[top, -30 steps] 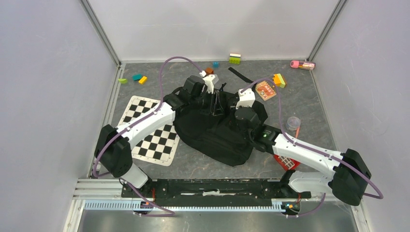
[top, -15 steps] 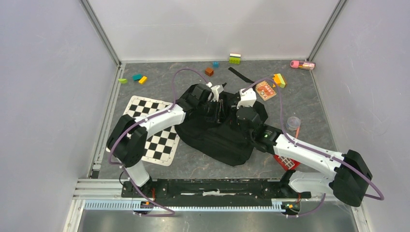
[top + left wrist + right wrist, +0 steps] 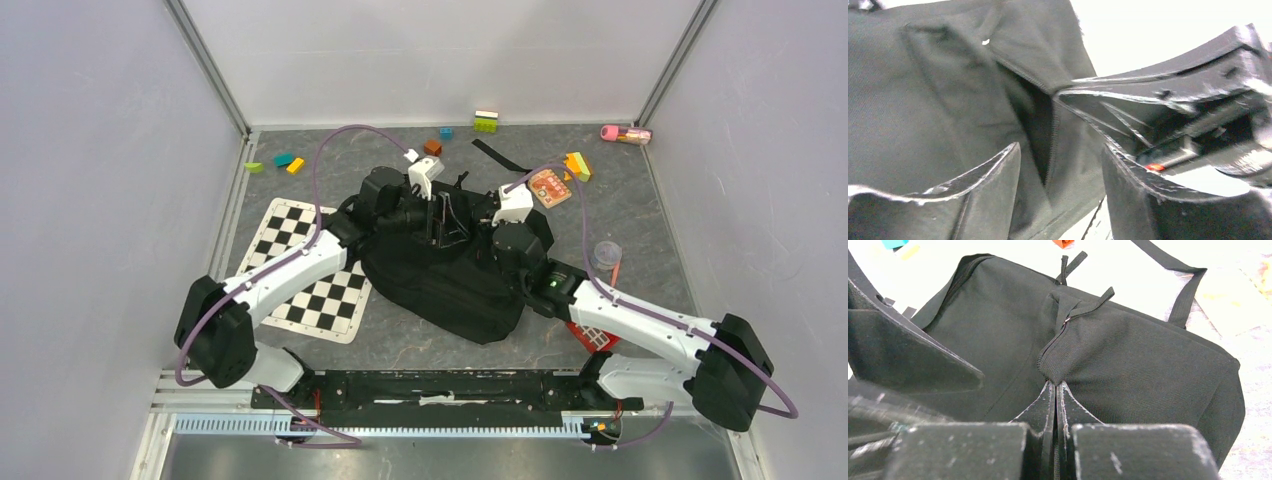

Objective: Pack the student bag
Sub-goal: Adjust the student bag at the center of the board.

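Note:
The student bag (image 3: 450, 285) is a large black backpack lying in the middle of the table. It fills the left wrist view (image 3: 928, 100) and the right wrist view (image 3: 1128, 355). My right gripper (image 3: 1055, 386) is shut on a fold of its fabric beside the zipper (image 3: 1050, 347), with a black pull tab (image 3: 1093, 302) just beyond. My left gripper (image 3: 1060, 175) is open, its fingers (image 3: 993, 185) straddling the zipper seam (image 3: 1052, 140) at the bag's far end, close to my right gripper (image 3: 470, 225). A loose black strap (image 3: 497, 155) lies behind the bag.
A checkered board (image 3: 312, 270) lies left of the bag. Coloured blocks (image 3: 283, 161) sit at the back left and back middle (image 3: 486, 121). An orange card (image 3: 549, 186), a pink case (image 3: 625, 133), a grey lid (image 3: 606, 252) and a red item (image 3: 592, 335) lie to the right.
My left arm is still reaching in over the bag, and its gripper stays at the bag's far end. My right gripper has held its pinch on the fabric.

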Motion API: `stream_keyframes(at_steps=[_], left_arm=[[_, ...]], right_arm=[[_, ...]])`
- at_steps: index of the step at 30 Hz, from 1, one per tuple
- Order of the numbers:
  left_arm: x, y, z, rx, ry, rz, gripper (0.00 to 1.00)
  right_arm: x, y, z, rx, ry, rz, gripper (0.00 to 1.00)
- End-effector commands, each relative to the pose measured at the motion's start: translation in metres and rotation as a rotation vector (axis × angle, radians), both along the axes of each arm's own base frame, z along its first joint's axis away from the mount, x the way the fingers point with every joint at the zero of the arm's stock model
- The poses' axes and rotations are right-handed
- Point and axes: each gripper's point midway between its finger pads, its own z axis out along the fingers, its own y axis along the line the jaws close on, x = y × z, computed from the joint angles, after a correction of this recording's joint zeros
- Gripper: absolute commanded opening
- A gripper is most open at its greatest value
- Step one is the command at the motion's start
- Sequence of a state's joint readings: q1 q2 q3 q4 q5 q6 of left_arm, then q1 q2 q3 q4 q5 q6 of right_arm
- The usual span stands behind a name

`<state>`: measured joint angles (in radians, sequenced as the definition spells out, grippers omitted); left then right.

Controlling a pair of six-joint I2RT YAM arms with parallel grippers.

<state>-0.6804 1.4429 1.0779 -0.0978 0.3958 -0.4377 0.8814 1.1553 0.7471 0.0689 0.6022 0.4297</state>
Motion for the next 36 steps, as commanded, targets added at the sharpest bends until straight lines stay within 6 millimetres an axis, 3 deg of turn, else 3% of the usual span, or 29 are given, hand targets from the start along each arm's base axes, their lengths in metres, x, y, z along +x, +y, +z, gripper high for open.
stream_keyframes(at_steps=[1,4,6,10,16,26,28,30,32,33,36], left_arm=[[-0.030,-0.022,0.034,-0.136,-0.139,-0.283,0.72],[-0.046,-0.035,0.031,-0.218,-0.061,-0.404,0.86],[-0.044,-0.039,0.022,-0.214,-0.031,-0.413,0.92],[-0.041,-0.042,0.012,-0.209,-0.021,-0.413,0.96],[-0.052,-0.044,0.015,-0.269,-0.046,-0.459,0.98],[-0.060,-0.052,-0.010,-0.191,-0.018,-0.509,0.97],[-0.068,-0.057,-0.010,-0.199,-0.002,-0.531,0.90],[-0.077,-0.062,-0.010,-0.198,0.017,-0.549,0.76],[-0.080,-0.064,-0.009,-0.192,0.026,-0.550,0.62],[-0.079,-0.064,-0.007,-0.189,0.022,-0.541,0.57],[-0.075,-0.062,0.001,-0.190,-0.011,-0.506,0.52]], right_arm=[[0.005,0.000,0.041,0.108,-0.099,-0.012,0.00],[0.004,0.000,0.044,0.107,-0.103,0.001,0.00],[0.004,0.002,0.044,0.106,-0.102,0.014,0.00],[0.002,0.003,0.045,0.112,-0.103,0.026,0.00],[0.005,0.002,0.039,0.122,-0.084,0.028,0.00],[0.019,0.000,0.049,0.110,-0.075,0.065,0.00],[0.020,0.001,0.048,0.105,-0.066,0.079,0.00],[0.020,-0.001,0.045,0.096,-0.056,0.077,0.00],[0.022,-0.007,0.044,0.084,-0.052,0.065,0.12],[0.022,-0.011,0.045,0.074,-0.056,0.056,0.26],[0.024,-0.029,0.050,0.028,-0.064,0.015,0.56]])
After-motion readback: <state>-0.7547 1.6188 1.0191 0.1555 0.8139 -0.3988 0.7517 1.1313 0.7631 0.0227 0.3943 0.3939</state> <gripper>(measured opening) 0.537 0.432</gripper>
